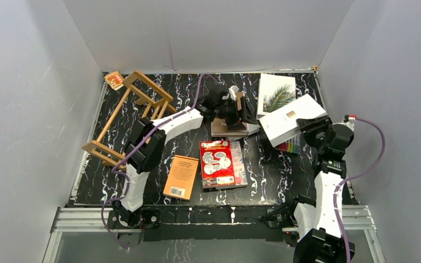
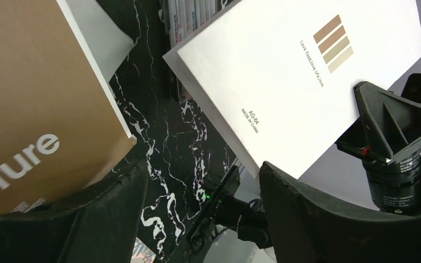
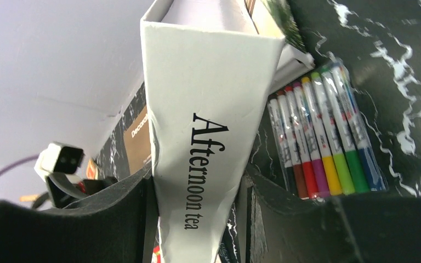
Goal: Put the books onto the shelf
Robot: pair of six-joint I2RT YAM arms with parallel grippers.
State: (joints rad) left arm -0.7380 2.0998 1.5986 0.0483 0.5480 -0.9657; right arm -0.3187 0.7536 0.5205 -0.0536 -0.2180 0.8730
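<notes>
My right gripper (image 1: pixel 308 127) (image 3: pixel 197 186) is shut on the spine of a white book (image 1: pixel 291 119) (image 3: pixel 203 131) marked "Afternoon tea", held lifted and tilted. My left gripper (image 1: pixel 233 112) (image 2: pixel 203 175) is open with only table between its fingers. A brown book (image 1: pixel 240 102) (image 2: pixel 33 98) lies flat below the left gripper. The white book (image 2: pixel 296 71) also shows ahead in the left wrist view. A palm-leaf book (image 1: pixel 277 92) lies at the back. A red illustrated book (image 1: pixel 217 163) and an orange paperback (image 1: pixel 181 176) lie near the front. The wooden shelf (image 1: pixel 129 112) stands tipped at the left.
A pack of coloured markers (image 1: pixel 290 145) (image 3: pixel 323 137) lies under the lifted white book. A small orange card (image 1: pixel 114 80) sits in the back left corner. Another flat book (image 1: pixel 226 130) lies below the left gripper. Grey walls close in three sides.
</notes>
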